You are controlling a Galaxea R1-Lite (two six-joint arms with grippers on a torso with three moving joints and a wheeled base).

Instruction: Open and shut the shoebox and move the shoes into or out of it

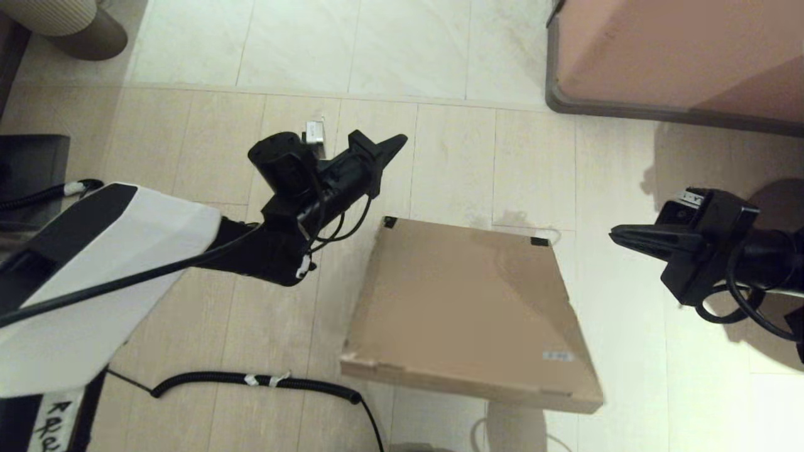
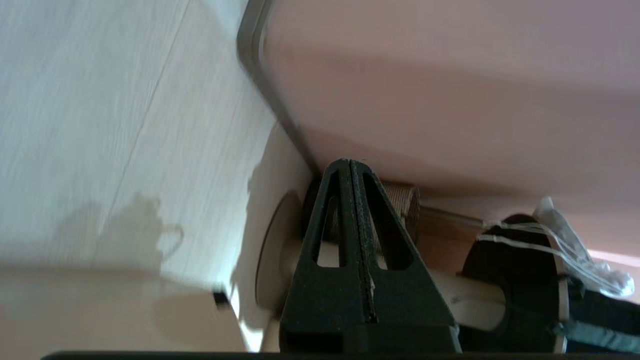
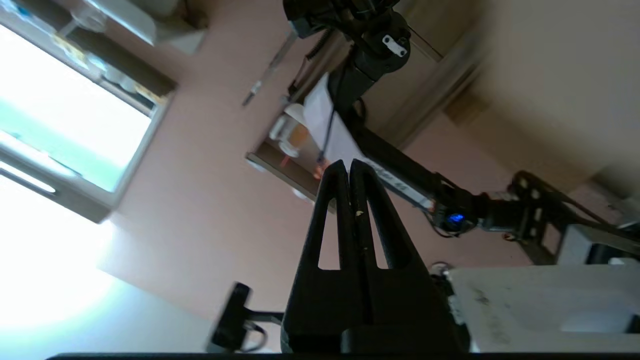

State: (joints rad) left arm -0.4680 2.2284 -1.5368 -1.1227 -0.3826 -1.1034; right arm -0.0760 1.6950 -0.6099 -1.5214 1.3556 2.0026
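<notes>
My left arm fills the near foreground, its left gripper (image 1: 392, 145) clenched empty above the floor beyond the shoebox (image 1: 468, 307). The box sits lid partly up on the tiles between both arms. My right gripper (image 1: 619, 236), also clenched, hovers off its right edge. I'd open one gripper and catch the lid's front lip squarely. No shoes visible.

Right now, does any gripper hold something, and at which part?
Nothing is held. The left gripper and the right gripper are both shut on nothing, in the air beside the partly open shoebox.
</notes>
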